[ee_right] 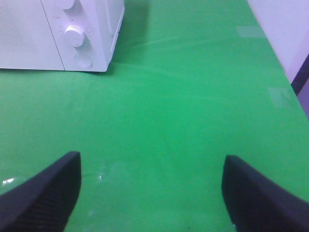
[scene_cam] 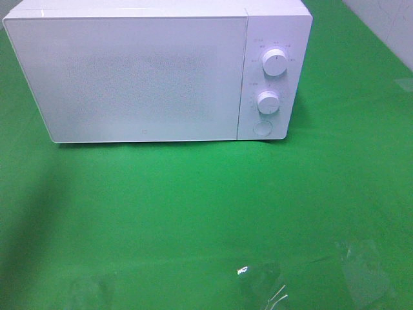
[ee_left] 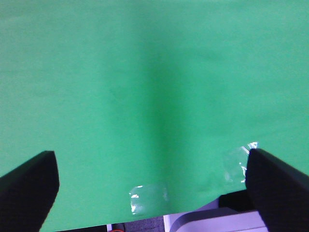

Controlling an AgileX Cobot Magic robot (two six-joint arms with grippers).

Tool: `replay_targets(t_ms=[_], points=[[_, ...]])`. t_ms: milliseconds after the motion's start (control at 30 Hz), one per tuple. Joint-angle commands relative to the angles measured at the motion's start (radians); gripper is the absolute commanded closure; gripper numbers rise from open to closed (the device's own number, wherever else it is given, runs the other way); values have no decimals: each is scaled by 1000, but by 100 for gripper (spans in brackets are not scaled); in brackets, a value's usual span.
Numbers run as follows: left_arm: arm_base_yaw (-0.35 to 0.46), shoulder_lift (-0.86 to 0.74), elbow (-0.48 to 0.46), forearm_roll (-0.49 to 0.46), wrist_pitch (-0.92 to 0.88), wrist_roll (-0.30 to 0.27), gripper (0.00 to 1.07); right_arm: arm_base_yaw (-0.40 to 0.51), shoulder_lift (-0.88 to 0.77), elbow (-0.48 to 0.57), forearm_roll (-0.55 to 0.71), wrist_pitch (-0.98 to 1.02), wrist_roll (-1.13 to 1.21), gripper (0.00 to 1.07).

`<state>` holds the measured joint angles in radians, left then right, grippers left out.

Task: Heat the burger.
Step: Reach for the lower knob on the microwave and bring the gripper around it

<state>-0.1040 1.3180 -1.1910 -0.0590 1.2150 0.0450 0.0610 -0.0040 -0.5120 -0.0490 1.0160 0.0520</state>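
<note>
White microwave (scene_cam: pixel 129 77), door shut, on the green table (scene_cam: pixel 193 213).
The left gripper (ee_left: pixel 150 162) and right gripper (ee_right: pixel 152 162) hover, jaws spread wide.

I am reading no text here: faint markings are ringing the upper dial (scene_cam: pixel 275 63) and lower dial (scene_cam: pixel 268 101) of the microwave (scene_cam: pixel 142 77), too small to decipher.

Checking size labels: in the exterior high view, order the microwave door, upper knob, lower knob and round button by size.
1. microwave door
2. upper knob and lower knob, alike
3. round button, slightly smaller
</note>
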Motion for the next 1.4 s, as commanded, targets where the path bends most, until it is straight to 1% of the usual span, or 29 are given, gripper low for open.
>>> replay_targets(t_ms=[33,133,233,300,400,467,700,767,800,833,933,1000,1033,1067,1100,1133,1167,1200,1233,1267,1300,1333,1367,1400], points=[[100,-39,-3,-29,58,6,8,-3,-25,5,1,-14,7,32],[119,-72,-3,-39,58,6,8,-3,-25,5,1,-14,7,32],[119,-100,-3,-41,58,6,8,-3,-25,5,1,-14,7,32],[119,-157,-3,-44,58,6,8,-3,-25,5,1,-14,7,32],[119,-168,-3,-44,58,6,8,-3,-25,5,1,-14,7,32],[119,-229,-3,-44,58,3,8,-3,-25,5,1,-14,7,32],[119,-298,-3,-44,58,-4,8,-3,-25,5,1,-14,7,32],[119,-360,22,-59,58,-5,8,-3,-25,5,1,-14,7,32],[119,-360,22,-59,58,-5,8,-3,-25,5,1,-14,7,32],[119,-395,62,-70,58,-5,8,-3,-25,5,1,-14,6,32],[119,-412,89,-74,57,-5,8,-3,-25,5,1,-14,6,32],[119,-517,207,-72,16,-5,8,-3,-25,5,1,-14,6,32],[119,-517,207,-72,16,-5,8,-3,-25,5,1,-14,6,32],[119,-573,268,-72,-13,-5,8,-3,-25,5,1,-14,6,32],[119,-573,268,-72,-13,-5,8,-3,-25,5,1,-14,6,32],[119,-640,336,-75,-41,-5,8,-3,-25,5,1,-14,6,32],[119,-640,336,-75,-41,-5,8,-3,-25,5,1,-14,6,32],[119,-669,362,-76,-53,-5,8,-3,-25,5,1,-14,6,32],[119,-741,424,-74,-79,-5,8,-3,-25,5,1,-14,6,32],[119,-741,424,-74,-79,-5,8,-3,-25,5,1,-14,6,32],[119,-806,472,-72,-103,-5,8,-3,-25,5,1,-14,6,32],[119,-806,472,-72,-103,-5,8,-3,-25,5,1,-14,6,32],[119,-874,516,-72,-119,-5,8,-3,-25,5,1,-14,6,32],[119,-874,516,-72,-119,-5,8,-3,-25,5,1,-14,6,32]])
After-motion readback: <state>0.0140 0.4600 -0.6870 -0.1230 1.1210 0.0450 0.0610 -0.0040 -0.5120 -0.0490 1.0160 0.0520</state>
